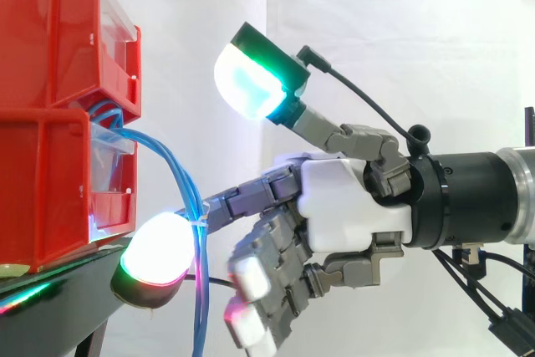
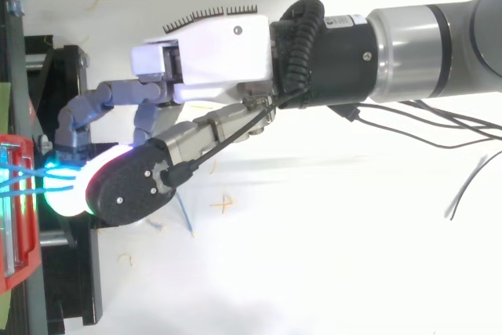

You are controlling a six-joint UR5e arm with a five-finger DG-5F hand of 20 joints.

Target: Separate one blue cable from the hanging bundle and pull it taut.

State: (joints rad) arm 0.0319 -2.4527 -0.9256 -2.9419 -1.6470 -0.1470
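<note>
- Plain white curtain (image 1: 401, 39) is hanging behind the work, and red bins (image 1: 50, 64) are sitting stacked on a black stand (image 1: 58, 307) at the left of the side view.
- A bundle of blue cables (image 1: 180, 177) is coming out from between the bins, arching over and dropping straight down. A white tie (image 1: 199, 221) is cinching the strands together just where they are turning downward.
- The hand (image 1: 351, 198) is reaching in from the right, spread wide. A raised finger is pointing up, well clear of the cables. A long finger is stretching across the bundle right at the tie, with its glowing pad (image 1: 159, 252) lying beyond the strands, near the stand. The other fingers are curling loosely below.
- Nothing is looking pinched or clasped, so I am judging the hand as open and only touching the bundle. No single strand is standing apart yet.
- I cannot tell whether the long finger is passing in front of the strands or behind them.
- Risk: the tie is binding every strand at the height where the finger is working, so a pull from here would likely be dragging the whole bundle.
- Risk: closing from this wide spread could be gathering several strands at once.
- Risk: the far pad is sitting close to the stand and the lower bin, so sweeping further left could be knocking into them.
- Risk: a hard tug could be shifting a bin or yanking the cables out of it.
</note>
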